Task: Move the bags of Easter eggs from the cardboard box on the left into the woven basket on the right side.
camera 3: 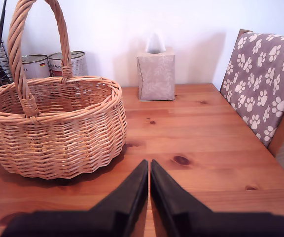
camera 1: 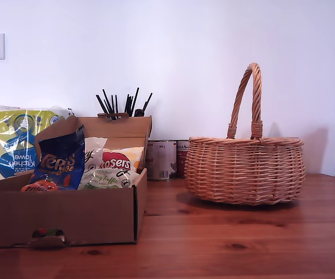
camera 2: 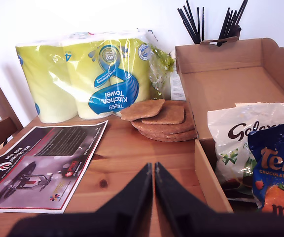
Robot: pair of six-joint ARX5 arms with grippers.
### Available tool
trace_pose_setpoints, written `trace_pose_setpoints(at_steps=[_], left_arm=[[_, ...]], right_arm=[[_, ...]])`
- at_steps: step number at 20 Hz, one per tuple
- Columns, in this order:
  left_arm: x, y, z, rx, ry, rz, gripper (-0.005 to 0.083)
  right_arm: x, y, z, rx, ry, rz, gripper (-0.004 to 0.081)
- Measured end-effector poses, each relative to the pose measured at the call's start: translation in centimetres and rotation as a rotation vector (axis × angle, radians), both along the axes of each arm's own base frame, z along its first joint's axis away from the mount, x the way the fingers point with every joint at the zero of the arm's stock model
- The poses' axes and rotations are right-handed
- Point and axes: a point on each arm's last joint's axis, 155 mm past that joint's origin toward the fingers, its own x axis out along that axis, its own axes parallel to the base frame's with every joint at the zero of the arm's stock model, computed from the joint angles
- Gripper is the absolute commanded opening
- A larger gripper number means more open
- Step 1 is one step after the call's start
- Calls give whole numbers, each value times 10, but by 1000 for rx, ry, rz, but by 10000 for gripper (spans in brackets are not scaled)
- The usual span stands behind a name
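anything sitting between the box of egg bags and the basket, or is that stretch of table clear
Nothing visible blocks it. In the exterior view only bare wooden table lies between the cardboard box and the woven basket. Two tins stand in that gap but further back, near the wall. The basket's arched handle spans its opening.

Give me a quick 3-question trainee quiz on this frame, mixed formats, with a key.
1. True or false: the woven basket already holds a candy bag.
2. Multiple choice: the stack of cork mats lies A) inside the cardboard box, B) on the table between the kitchen towel pack and the box, C) in the basket.
3. Short answer: how do the jaws of my first gripper and my second gripper stand?

Key
1. False: the part of its inside that the second wrist view shows is bare.
2. B
3. Both shut, holding nothing.
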Motion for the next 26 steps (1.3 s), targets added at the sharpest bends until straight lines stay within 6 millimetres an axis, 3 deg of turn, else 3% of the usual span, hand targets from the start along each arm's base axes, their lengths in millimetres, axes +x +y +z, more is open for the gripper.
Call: trace_pose_setpoints(at_steps=[3, 10, 15, 19, 22, 24, 26], left_arm=[[0, -3, 0, -1, 0, -18, -11], [0, -4, 1, -2, -5, -21, -11], [-2, -27, 33, -78, -123, -150, -19], [-10, -48, 44, -106, -103, -262, -19], [-17, -62, 79, -109, -77, -341, -20], [-17, -73, 93, -92, -36, -403, -20], [-13, -89, 90, -53, 55, -504, -20]], right_arm=[[-1, 0, -8, 0, 34, 0, -13], [0, 0, -4, 0, 16, 0, -13], [0, 4, 6, 122, -19, 10, -13], [-5, 17, 39, 174, -77, 79, -13], [-14, 34, 72, 189, -86, 167, -13], [-18, 52, 79, 196, -32, 250, -13], [-19, 68, 81, 200, 32, 322, -13]])
